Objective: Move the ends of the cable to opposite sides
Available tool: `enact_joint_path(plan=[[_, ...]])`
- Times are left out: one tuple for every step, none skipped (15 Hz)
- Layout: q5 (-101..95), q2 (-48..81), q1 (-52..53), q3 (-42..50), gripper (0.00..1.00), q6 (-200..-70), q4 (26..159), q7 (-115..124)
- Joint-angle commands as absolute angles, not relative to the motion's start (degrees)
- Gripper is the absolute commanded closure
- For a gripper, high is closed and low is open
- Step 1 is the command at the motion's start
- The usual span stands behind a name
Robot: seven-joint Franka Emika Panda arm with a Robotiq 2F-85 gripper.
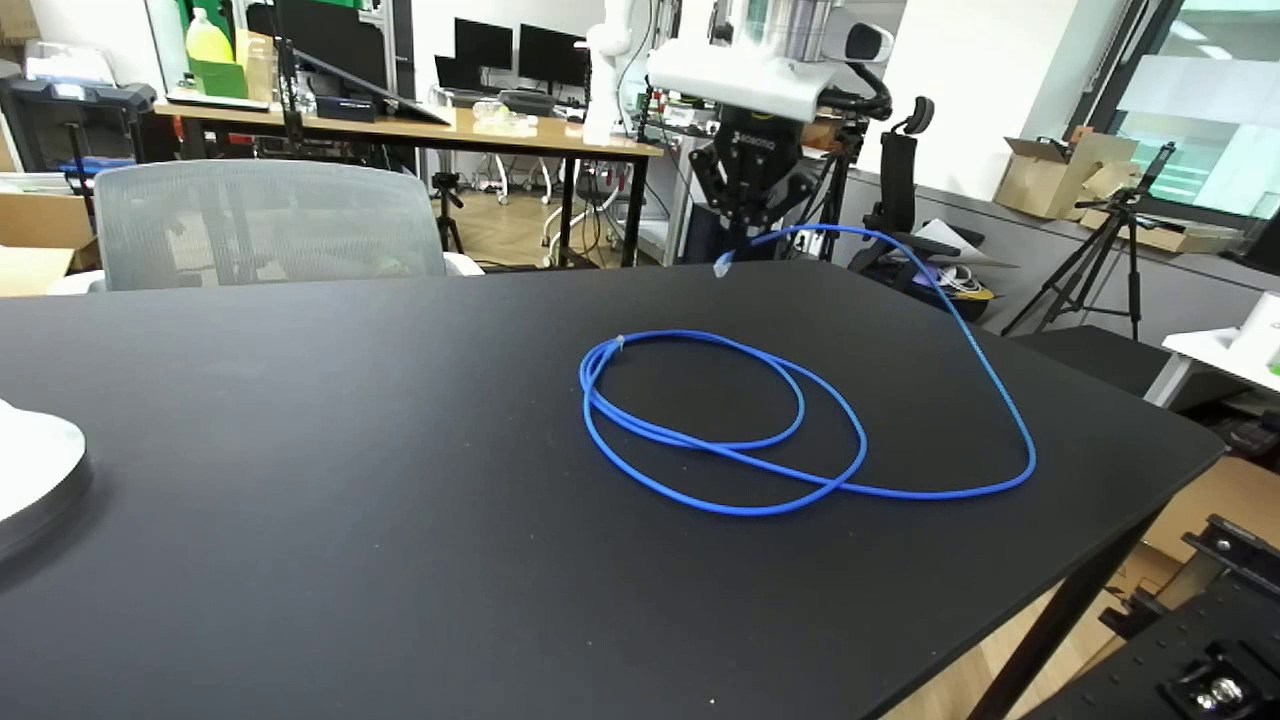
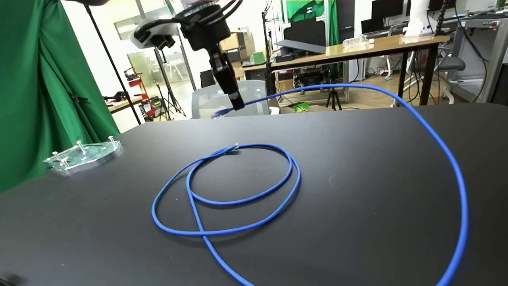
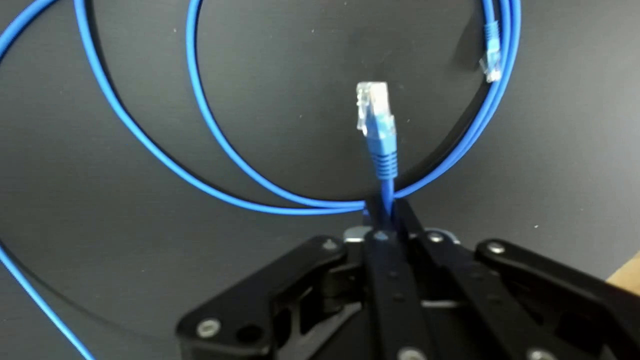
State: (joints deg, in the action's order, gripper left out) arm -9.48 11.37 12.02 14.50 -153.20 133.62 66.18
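Observation:
The bright blue cable (image 1: 930,494) lies in loops on the black table and shows in both exterior views (image 2: 462,194) and the wrist view (image 3: 295,211). My gripper (image 1: 738,238) is shut on the cable just behind one end (image 3: 378,120). In an exterior view the gripper (image 2: 237,103) holds this end (image 2: 219,114) above the table, with the cord arching down from it. In the wrist view the clear plug sticks out past the fingertips (image 3: 385,207). The second end (image 3: 493,57) lies against the coil's edge, also in both exterior views (image 1: 620,342) (image 2: 235,147).
The black table (image 1: 300,450) carries a clear plate with upright bolts (image 2: 85,157) at one side. A white rounded object (image 1: 35,465) stands at a table side. A grey mesh chair (image 1: 270,220) stands behind the far edge.

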Motion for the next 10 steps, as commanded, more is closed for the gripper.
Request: enact_joint_path(plan=[[-7.77, 10.87, 6.44, 13.57, 0.98, -152.34, 134.31, 68.79], [-6.90, 11.27, 5.12, 13.51, 0.98, -152.37, 134.25, 68.21], [-6.00, 11.72, 3.92, 13.51, 0.98, -152.47, 134.19, 67.86], [-5.44, 12.24, 2.91, 13.60, 0.98, -152.66, 134.19, 67.73], [-4.64, 12.63, 2.00, 13.62, 0.98, -152.89, 134.21, 67.53], [-3.84, 13.10, 1.20, 13.81, 0.98, -153.09, 134.27, 67.83], [-2.82, 13.54, 0.48, 13.84, 0.98, -153.25, 134.30, 67.79], [-1.63, 14.08, -0.20, 13.88, 0.98, -153.55, 134.31, 67.69], [-0.30, 14.58, -0.85, 13.70, 0.98, -153.60, 134.23, 67.06], [0.99, 15.14, -1.50, 13.45, 0.98, -153.66, 134.03, 66.12]])
